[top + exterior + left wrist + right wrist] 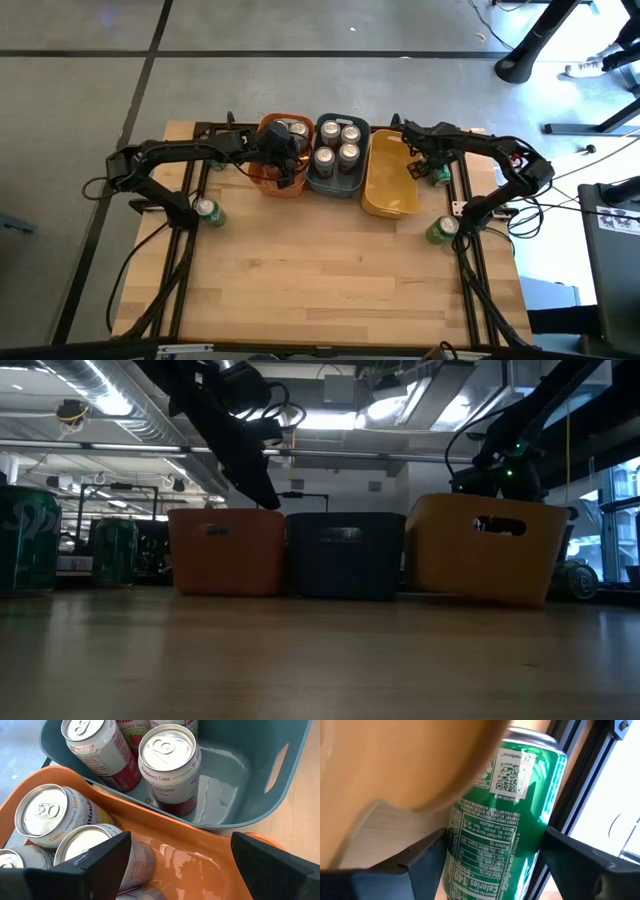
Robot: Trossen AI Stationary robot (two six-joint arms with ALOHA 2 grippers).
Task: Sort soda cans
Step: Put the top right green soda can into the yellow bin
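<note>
My left gripper [283, 160] hangs open and empty over the orange bin [270, 180], its fingers [100, 865] wide apart above the bin's floor [175, 855]. Pale cans [47, 812] stand in the orange bin beside one finger. Silver cans with red labels [167, 755] stand in the grey-blue bin [335, 188]. My right gripper [428, 168] is open around a green can [510, 810] just right of the yellow bin [388, 190]. Three more green cans [207, 212] [441, 230] stand on the table. My right gripper has the green can loose between the two fingers, one on each side. The fingers lie across the can. Its silver bottom [535, 737] points away from the wrist. The can rests on the table.
The three bins stand side by side at the table's far edge, as the low view shows: orange [225, 550], grey-blue [345, 555], yellow [480, 550]. Black frame rails [465, 200] run along both table sides. The near half of the wooden table [330, 280] has free room.
</note>
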